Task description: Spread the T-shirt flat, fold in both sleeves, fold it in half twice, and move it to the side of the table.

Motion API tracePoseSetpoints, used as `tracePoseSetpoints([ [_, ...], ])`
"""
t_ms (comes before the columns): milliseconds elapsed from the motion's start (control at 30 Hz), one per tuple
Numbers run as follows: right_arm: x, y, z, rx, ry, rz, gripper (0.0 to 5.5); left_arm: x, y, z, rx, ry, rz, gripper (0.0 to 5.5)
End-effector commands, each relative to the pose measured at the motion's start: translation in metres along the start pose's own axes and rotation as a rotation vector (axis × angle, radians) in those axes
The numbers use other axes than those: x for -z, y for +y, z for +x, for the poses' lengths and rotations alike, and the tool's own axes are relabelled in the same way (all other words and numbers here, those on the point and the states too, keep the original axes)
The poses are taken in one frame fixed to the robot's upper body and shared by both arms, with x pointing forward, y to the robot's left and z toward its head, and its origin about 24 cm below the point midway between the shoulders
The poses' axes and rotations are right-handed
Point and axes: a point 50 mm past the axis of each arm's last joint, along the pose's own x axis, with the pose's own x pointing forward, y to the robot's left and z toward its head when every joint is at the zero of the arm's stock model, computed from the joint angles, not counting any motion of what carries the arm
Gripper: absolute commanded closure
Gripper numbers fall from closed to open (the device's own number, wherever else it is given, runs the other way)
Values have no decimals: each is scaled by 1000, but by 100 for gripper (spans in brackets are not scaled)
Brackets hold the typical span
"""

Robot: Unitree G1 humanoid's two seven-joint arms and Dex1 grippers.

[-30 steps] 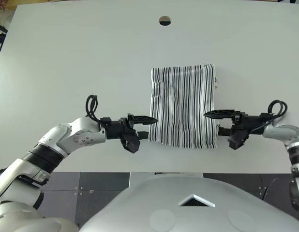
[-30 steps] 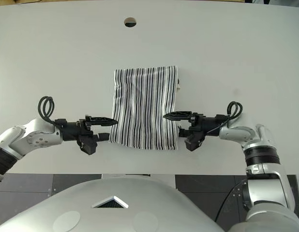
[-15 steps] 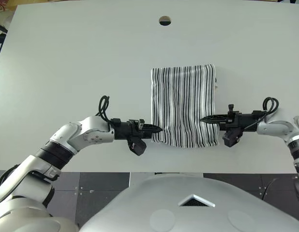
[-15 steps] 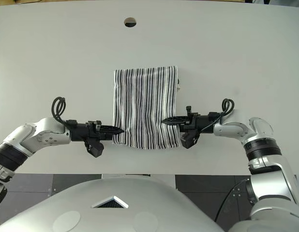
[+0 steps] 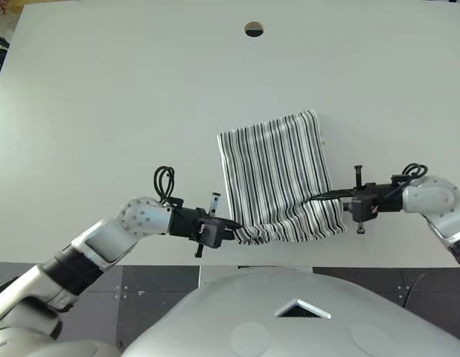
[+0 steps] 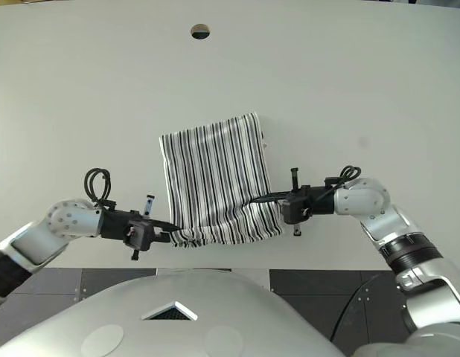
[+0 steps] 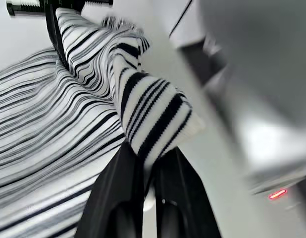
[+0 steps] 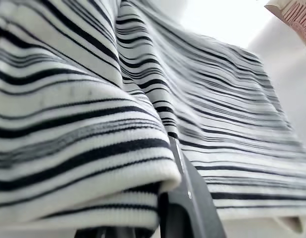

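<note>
At the near edge of the table [image 5: 141, 97], both arms have gone from flanking the cloth to gripping it. A second ago each gripper lay just beside a near corner of the striped T-shirt [image 5: 278, 175], apart from the fabric; half a second ago the tips had slid in to the side edges. Now the left gripper [image 5: 233, 229] is pinched tight on the near-left corner, and its wrist view shows a bunched fold of stripes clamped between the two black fingers [image 7: 118, 198]. The right gripper [image 5: 320, 198] is closed thin over the near-right edge, where cloth drapes over its finger [image 8: 181, 198]. The near hem has crumpled and risen slightly between them. The whole rectangle has skewed, its far edge now slanting and drawn toward the robot's left, while the cable hole [image 5: 253, 30] at the far side of the table sits where it did, so the cloth moved and not the camera. The shirt already lies as a narrow rectangle with no sleeves showing, so this double grasp looks like the start of a halving fold, carrying the near hem over to the far edge; the skew may need squaring first.
</note>
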Motion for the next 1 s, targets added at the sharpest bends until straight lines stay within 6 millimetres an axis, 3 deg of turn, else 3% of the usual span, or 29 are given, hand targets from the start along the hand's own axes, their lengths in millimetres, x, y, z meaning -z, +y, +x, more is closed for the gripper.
tracePoseSetpoints([
  [33,-14,-7,-14,-21,-37,117,531,-14,2,-8,28,-8,-60,537],
  [167,-27,3,-20,-101,-92,260,531,-23,7,-12,6,-57,-121,537],
  [333,-38,-8,-19,-51,-174,307,531,-19,22,-25,-105,-82,-155,537],
  [600,-13,-45,-8,197,-78,241,531,13,55,-40,-315,-5,-144,537],
  [833,4,-63,1,289,-25,233,531,35,75,-45,-417,33,-144,537],
  [867,6,-66,2,307,-27,240,494,37,77,-45,-426,37,-146,503],
  [1000,11,-75,3,379,-30,258,432,42,84,-52,-494,38,-165,450],
])
